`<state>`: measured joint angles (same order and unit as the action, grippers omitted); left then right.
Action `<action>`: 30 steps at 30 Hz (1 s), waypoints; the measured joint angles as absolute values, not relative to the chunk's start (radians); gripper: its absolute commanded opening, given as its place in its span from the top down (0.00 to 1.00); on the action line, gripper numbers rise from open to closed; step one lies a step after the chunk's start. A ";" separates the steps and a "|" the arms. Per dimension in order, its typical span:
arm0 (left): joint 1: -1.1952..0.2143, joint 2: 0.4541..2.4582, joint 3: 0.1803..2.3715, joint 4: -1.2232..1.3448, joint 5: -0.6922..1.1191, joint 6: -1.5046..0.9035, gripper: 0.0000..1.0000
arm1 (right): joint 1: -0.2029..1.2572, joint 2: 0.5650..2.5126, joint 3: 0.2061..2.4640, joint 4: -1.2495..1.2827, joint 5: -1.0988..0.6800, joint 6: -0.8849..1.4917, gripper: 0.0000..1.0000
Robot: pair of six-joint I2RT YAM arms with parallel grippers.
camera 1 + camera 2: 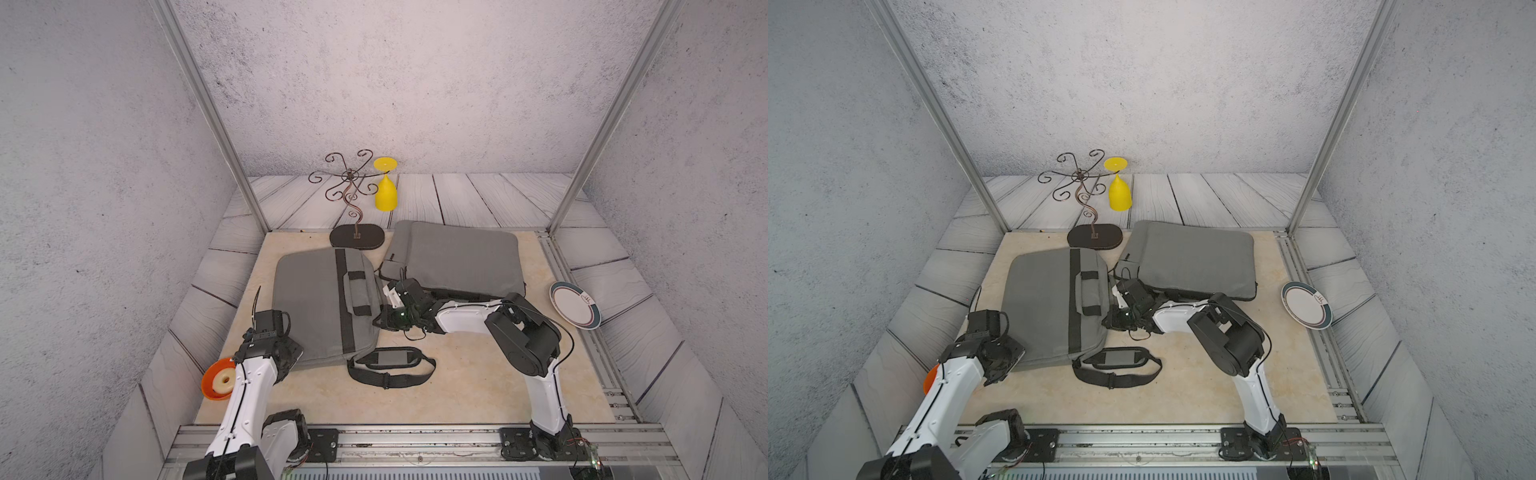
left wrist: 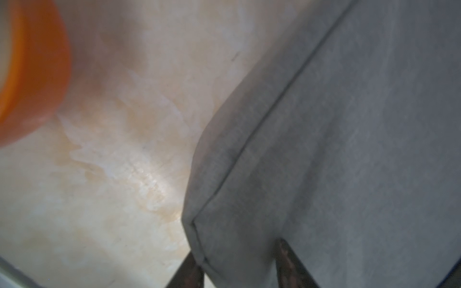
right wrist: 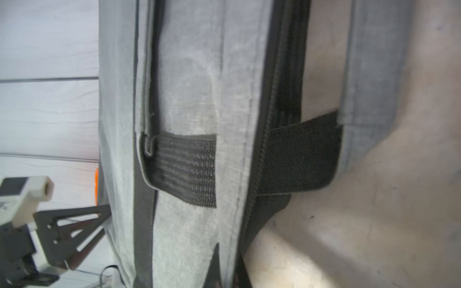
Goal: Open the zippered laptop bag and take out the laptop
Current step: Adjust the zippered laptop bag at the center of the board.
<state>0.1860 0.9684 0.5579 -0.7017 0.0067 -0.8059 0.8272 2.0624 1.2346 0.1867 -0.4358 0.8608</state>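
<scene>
The beige marbled table (image 1: 457, 374) carries the grey laptop bag (image 1: 316, 303), flat between my left gripper (image 1: 296, 354) and right gripper (image 1: 381, 322). Beyond the right gripper lies a grey sleeve (image 1: 457, 257), and well off to that gripper's outer side a plate (image 1: 575, 305). The strap (image 1: 390, 365) loops nearer me. An orange bowl (image 1: 214, 380) sits just outside my left gripper.

- Top views: one stereo pair, set high on the robot's own side and tilted down and forward. Both top views take in the whole table (image 1: 478, 374) and the laptop bag (image 1: 320, 299).
- Left wrist: very near, looking past the left gripper (image 2: 238, 251) at the bag's corner just ahead of it. The picture is blurred.
- Right wrist: near, looking past the right gripper (image 3: 227, 269) along the bag's zipper side. This is the same bag the top views show.
</scene>
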 measured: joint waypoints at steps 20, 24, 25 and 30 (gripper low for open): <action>0.204 1.038 0.625 -0.651 0.173 -0.646 1.00 | 0.946 1.747 1.101 0.047 -0.246 0.770 1.00; 0.198 1.097 0.642 -0.626 0.218 -0.619 1.00 | 0.957 1.717 1.080 0.033 -0.208 0.766 1.00; 0.192 1.117 0.653 -0.618 0.224 -0.607 1.00 | 0.957 1.715 1.075 0.035 -0.200 0.765 1.00; 0.170 1.216 0.710 -0.603 0.217 -0.558 0.94 | 0.957 1.727 1.058 0.084 -0.179 0.770 1.00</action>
<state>0.1703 1.2163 0.7105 -0.6029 0.2169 -0.5575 0.9573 1.7267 1.0580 0.0841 -0.1795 0.7700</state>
